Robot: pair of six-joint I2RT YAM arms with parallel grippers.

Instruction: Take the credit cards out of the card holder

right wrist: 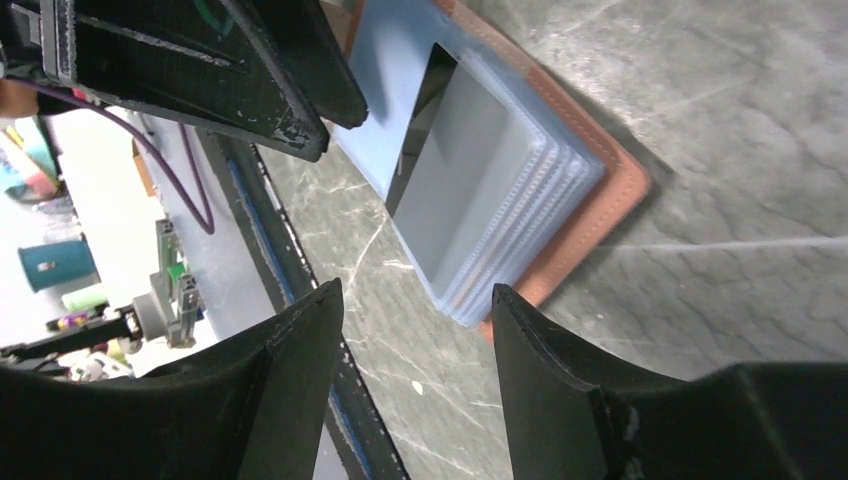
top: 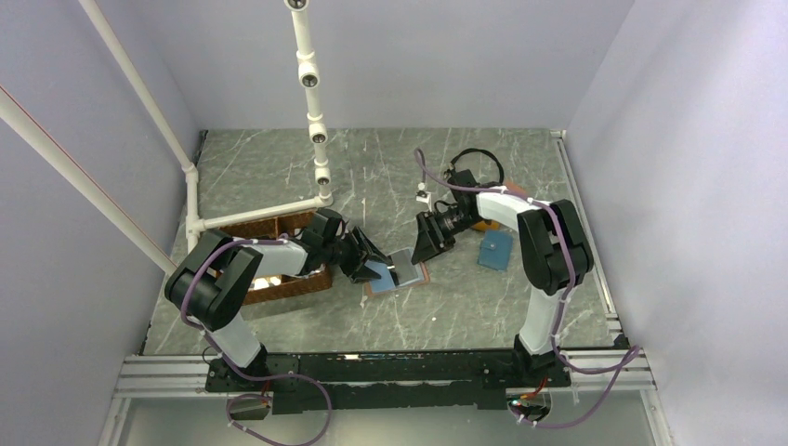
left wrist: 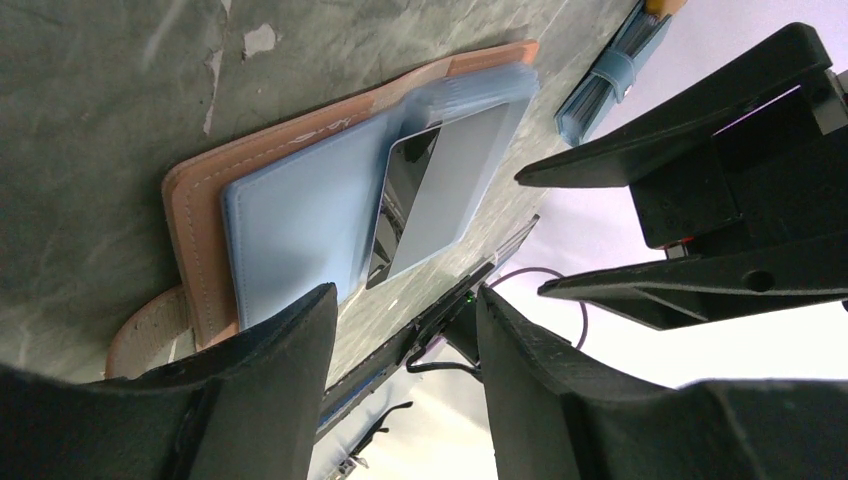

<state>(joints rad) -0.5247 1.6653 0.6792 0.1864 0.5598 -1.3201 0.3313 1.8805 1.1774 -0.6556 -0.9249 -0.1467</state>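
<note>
The card holder (left wrist: pixel 290 210) lies open mid-frame, showing a grey card (right wrist: pixel 465 170); left gripper (left wrist: pixel 405 300) and right gripper (right wrist: pixel 415 295) stand wide, empty.

Open salmon-pink card holder (left wrist: pixel 290 215), flat; grey credit card (left wrist: pixel 450 185) half inside.

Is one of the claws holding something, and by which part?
Nothing is held. The left claw and the right claw both stand open by the card holder.
</note>
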